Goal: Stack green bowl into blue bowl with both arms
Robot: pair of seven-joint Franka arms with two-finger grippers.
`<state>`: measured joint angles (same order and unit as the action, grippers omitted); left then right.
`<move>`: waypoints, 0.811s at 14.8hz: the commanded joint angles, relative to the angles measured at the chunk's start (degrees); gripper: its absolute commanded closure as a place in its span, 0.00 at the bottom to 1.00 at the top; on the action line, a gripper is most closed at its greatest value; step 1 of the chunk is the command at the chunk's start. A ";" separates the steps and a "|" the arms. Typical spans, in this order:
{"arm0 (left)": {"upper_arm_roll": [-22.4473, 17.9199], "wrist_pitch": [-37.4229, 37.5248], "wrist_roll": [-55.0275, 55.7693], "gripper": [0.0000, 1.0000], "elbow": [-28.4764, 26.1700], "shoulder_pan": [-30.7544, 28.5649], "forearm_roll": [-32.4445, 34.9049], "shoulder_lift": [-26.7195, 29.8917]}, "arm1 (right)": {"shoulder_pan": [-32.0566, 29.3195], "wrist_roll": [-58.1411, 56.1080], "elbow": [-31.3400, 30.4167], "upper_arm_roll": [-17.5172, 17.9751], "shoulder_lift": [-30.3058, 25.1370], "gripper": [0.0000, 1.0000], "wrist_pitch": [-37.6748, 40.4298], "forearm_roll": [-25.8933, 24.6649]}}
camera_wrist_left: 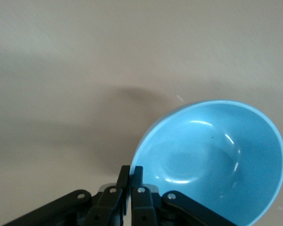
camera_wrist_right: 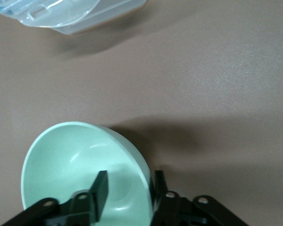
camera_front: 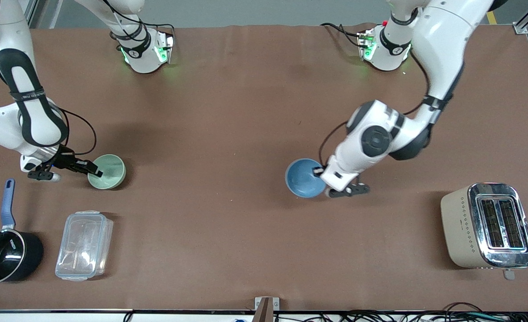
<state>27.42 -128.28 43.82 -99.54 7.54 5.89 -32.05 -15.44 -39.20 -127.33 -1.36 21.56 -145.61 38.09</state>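
Observation:
The green bowl (camera_front: 109,171) sits on the brown table toward the right arm's end. My right gripper (camera_front: 95,171) is open and straddles its rim, one finger inside the bowl and one outside. In the right wrist view the bowl (camera_wrist_right: 80,160) lies between the fingers of that gripper (camera_wrist_right: 130,178); the inner finger stands clear of the wall. The blue bowl (camera_front: 303,178) is near the table's middle. My left gripper (camera_front: 321,171) is shut on its rim. In the left wrist view the bowl (camera_wrist_left: 217,155) looks tilted, pinched at the edge by that gripper (camera_wrist_left: 131,172).
A clear plastic container (camera_front: 84,245) and a black saucepan with a blue handle (camera_front: 4,255) lie nearer the front camera than the green bowl. The container also shows in the right wrist view (camera_wrist_right: 70,14). A beige toaster (camera_front: 487,226) stands toward the left arm's end.

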 commanded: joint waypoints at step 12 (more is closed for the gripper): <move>-0.96 -11.11 14.72 0.96 4.71 13.90 -0.18 -10.31 | 10.41 13.78 -0.73 -0.13 -11.79 1.00 2.70 0.23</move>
<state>27.01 -139.05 57.94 -96.62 20.44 5.89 -41.06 -8.39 -29.58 -125.94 -1.17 13.32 -142.82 38.26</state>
